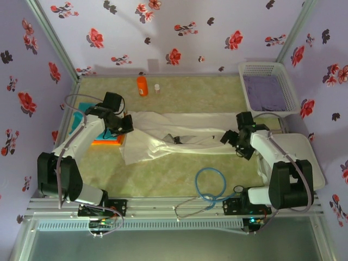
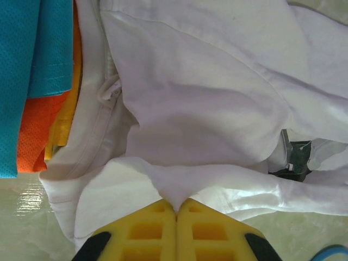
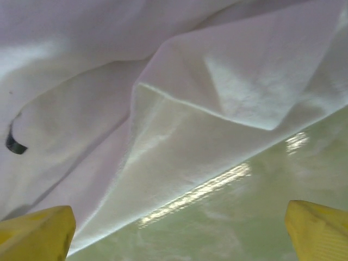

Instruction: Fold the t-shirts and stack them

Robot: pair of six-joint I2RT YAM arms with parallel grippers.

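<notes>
The surface (image 1: 163,179) carries the white t-shirt (image 1: 179,130), spread out and wrinkled. Its long axis runs from left to right between the two arms. In the far right corner stands a white basket (image 1: 261,64) with a purple cloth (image 1: 263,92) inside. At the left end of the white shirt, touching it, lies the folded stack, with the teal t-shirt (image 2: 22,81) over the orange t-shirt (image 2: 32,136). The left fingers (image 2: 144,234) are pressed together on a pinch of the white shirt near that end. The right fingers (image 3: 38,231) stand wide apart and hold nothing. The shirt's near edge lies just ahead of them, so I judge this arm the nearer one for taking the right end.
</notes>
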